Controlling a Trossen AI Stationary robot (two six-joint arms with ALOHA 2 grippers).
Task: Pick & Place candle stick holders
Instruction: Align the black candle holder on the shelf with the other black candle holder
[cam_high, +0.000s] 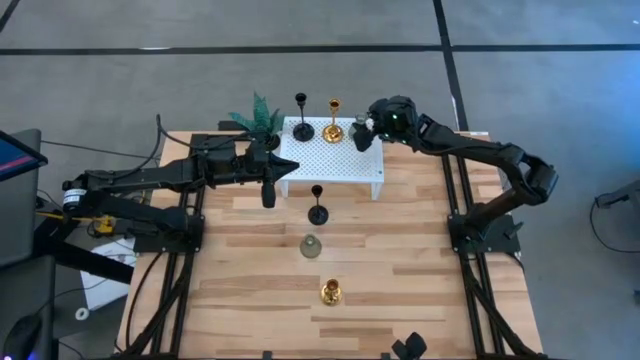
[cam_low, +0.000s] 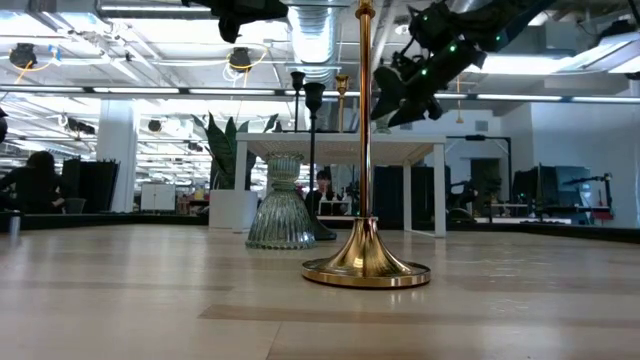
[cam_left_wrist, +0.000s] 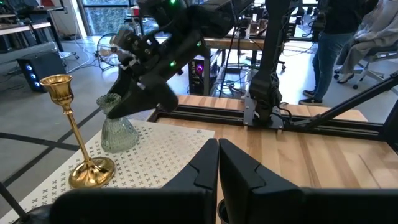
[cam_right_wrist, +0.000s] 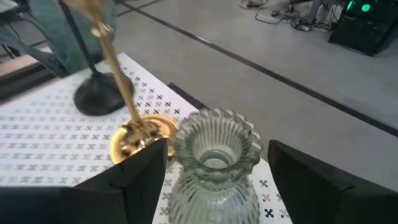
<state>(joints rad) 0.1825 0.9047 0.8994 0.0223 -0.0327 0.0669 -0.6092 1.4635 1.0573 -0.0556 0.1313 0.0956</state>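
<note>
Right gripper (cam_high: 364, 133) reaches in from the right of the high view to the white platform's (cam_high: 345, 165) upper right corner, its fingers spread wide on either side of a glassy bell-shaped holder (cam_right_wrist: 214, 168) without clamping it. That holder stands near the platform's edge, just beside a gold holder (cam_high: 333, 131) and a black one (cam_high: 302, 128). Left gripper (cam_high: 268, 190) lies stretched across the platform's left edge, fingers pressed together on nothing. Below the platform, on bare wooden table (cam_high: 400, 270), a second black holder (cam_high: 318, 212), glassy holder (cam_high: 311, 246) and gold holder (cam_high: 330, 292) stand in a column, apart from each other
</note>
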